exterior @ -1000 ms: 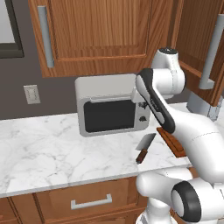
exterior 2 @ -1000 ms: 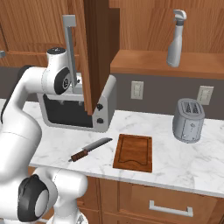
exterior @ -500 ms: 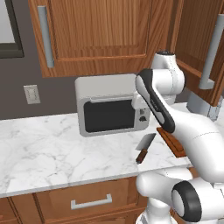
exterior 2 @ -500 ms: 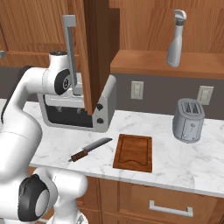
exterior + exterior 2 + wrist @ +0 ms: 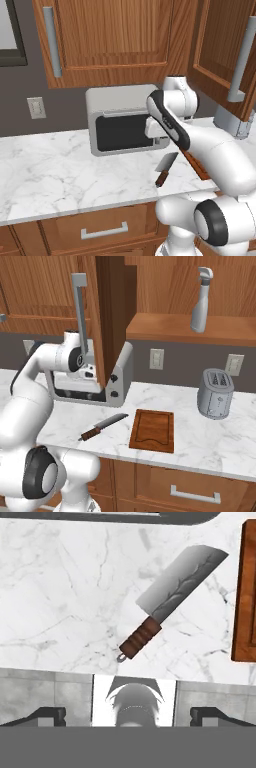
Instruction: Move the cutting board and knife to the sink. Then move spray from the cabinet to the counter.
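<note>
The knife (image 5: 170,597) lies flat on the counter (image 5: 50,170), its broad grey blade pointing toward the cutting board; it also shows as the knife (image 5: 165,169) and the knife (image 5: 102,426). The cutting board (image 5: 152,430) lies beside it on the marble, seen at the right edge as the cutting board (image 5: 245,592). My gripper (image 5: 127,714) hovers open above the counter edge near the knife handle, holding nothing. The spray (image 5: 201,301) stands on the shelf of the open cabinet (image 5: 190,328).
A grey microwave (image 5: 120,125) stands against the wall behind the knife. A toaster (image 5: 216,393) sits right of the board. The open cabinet door (image 5: 112,316) with its bar handle hangs over the microwave. Drawers (image 5: 102,231) run below the counter.
My arm has sunk slightly toward the counter. The knife, board and spray have not moved.
</note>
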You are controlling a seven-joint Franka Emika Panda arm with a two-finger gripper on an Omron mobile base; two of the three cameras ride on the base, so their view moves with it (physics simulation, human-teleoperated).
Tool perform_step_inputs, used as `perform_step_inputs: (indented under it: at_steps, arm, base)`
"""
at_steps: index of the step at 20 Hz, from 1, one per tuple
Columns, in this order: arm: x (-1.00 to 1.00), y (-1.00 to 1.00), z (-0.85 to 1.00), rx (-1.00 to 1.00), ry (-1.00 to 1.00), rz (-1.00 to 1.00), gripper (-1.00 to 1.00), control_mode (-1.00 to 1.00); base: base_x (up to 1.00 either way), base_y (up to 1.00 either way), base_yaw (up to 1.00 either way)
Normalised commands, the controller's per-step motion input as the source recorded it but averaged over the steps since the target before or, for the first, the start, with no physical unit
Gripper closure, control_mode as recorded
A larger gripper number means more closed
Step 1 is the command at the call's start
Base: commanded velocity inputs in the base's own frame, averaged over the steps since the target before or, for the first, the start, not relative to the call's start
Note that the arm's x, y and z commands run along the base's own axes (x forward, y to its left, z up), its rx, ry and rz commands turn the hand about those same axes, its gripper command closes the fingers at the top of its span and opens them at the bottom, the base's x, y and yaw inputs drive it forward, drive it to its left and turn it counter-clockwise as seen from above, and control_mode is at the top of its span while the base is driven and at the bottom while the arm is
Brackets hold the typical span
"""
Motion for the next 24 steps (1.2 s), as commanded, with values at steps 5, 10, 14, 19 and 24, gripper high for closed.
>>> perform_step_inputs:
  at_steps: [5, 10, 14, 19, 24]
  arm:
    - [0.18, 0.00, -0.54, 0.00, 0.10, -0.02, -1.00, -1.00]
    - [0.24, 0.00, -0.33, 0.00, 0.02, -0.02, -1.00, -1.00]
    - [0.21, 0.00, -0.28, 0.00, 0.01, -0.04, -1.00, -1.00]
    - [0.07, 0.00, -0.28, 0.00, 0.01, -0.05, -1.00, -1.00]
    - [-0.02, -0.04, -0.35, 0.00, 0.05, -0.07, -1.00, -1.00]
  base:
    - [0.00, 0.00, 0.00]
    - [0.00, 0.00, 0.00]
    - [0.00, 0.00, 0.00]
    - [0.00, 0.00, 0.00]
    - [0.00, 0.00, 0.00]
